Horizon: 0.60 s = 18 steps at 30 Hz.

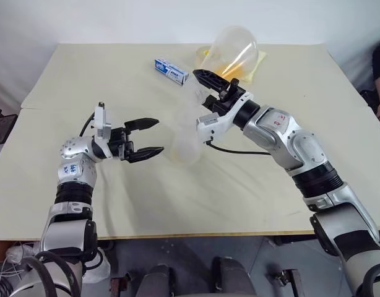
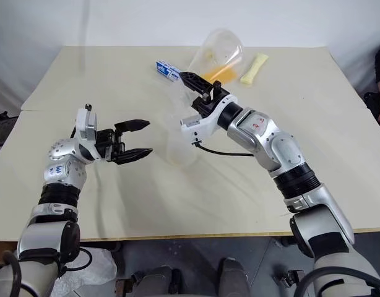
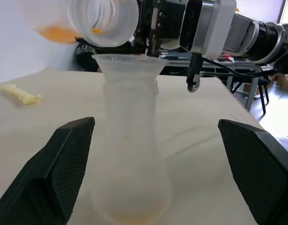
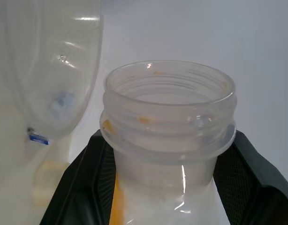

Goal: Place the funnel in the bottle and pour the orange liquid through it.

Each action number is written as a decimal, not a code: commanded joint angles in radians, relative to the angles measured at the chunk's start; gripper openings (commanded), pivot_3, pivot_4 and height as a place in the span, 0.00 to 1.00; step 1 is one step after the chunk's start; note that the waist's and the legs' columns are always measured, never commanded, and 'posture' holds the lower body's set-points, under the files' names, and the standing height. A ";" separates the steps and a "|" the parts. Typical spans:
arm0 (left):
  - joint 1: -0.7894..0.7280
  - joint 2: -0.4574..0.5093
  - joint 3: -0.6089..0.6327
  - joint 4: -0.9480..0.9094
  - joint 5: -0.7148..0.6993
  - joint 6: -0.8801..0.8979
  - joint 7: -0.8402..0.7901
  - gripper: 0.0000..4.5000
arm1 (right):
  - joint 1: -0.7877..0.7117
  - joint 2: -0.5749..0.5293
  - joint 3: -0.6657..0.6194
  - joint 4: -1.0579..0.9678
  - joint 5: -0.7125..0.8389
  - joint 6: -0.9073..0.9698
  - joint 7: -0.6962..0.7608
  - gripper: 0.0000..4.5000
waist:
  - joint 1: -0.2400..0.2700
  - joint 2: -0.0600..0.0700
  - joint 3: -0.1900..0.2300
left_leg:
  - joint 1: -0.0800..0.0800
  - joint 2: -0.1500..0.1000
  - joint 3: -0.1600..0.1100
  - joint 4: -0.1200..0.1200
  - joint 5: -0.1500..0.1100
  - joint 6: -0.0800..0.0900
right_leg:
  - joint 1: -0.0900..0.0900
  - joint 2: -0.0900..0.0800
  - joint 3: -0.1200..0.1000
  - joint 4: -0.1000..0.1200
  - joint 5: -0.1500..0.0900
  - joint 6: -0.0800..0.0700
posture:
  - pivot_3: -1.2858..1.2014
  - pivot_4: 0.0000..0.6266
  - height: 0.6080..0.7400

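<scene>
Left wrist view has the funnel [image 3: 127, 65] seated in the bottle [image 3: 132, 154], table centre, while the right gripper [image 1: 208, 77] clamps the tilted container at one o'clock, orange liquid [image 3: 57, 33] mostly unpoured, left gripper [image 1: 145, 137] spread wide.

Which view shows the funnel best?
Left wrist view: the funnel sits in the bottle neck, rim plain against dark background. In the eye views it is barely visible; the right wrist view leaves it unclear.

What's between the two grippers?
The bottle with the funnel in its neck stands between the open left gripper and the right gripper, which grips a tilted jar; clearest in the left wrist view.
</scene>
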 commanded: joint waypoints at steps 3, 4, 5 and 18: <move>0.008 0.010 0.016 -0.051 -0.013 0.002 0.009 1.00 | -0.033 -0.020 -0.008 -0.009 -0.036 -0.027 -0.061 0.54 | 0.000 0.000 0.000 | 0.000 0.000 0.000 0.000 0.000 0.000 | 0.000 0.000 0.000 0.000 0.000 0.000 | 0.52 0.24 1.00; 0.009 0.010 0.016 -0.053 -0.013 0.002 0.011 1.00 | -0.035 -0.020 -0.007 -0.004 -0.041 -0.030 -0.066 0.54 | -0.001 0.000 0.000 | 0.000 0.000 0.000 0.000 0.000 0.000 | 0.000 0.000 0.000 0.000 0.000 0.000 | 0.52 0.24 1.00; 0.010 0.010 0.016 -0.054 -0.013 0.003 0.013 1.00 | -0.037 -0.021 -0.008 0.000 -0.045 -0.034 -0.070 0.54 | -0.001 0.000 0.000 | 0.000 0.000 0.000 0.000 0.000 0.000 | 0.000 0.000 0.000 0.000 0.000 0.000 | 0.52 0.24 1.00; 0.020 0.011 0.022 -0.072 -0.018 0.005 0.026 1.00 | -0.073 -0.030 -0.008 0.051 -0.080 -0.067 -0.119 0.54 | 0.000 0.000 0.000 | 0.000 0.000 0.000 0.000 0.000 0.000 | 0.000 0.000 0.000 0.000 0.000 0.000 | 0.52 0.24 1.00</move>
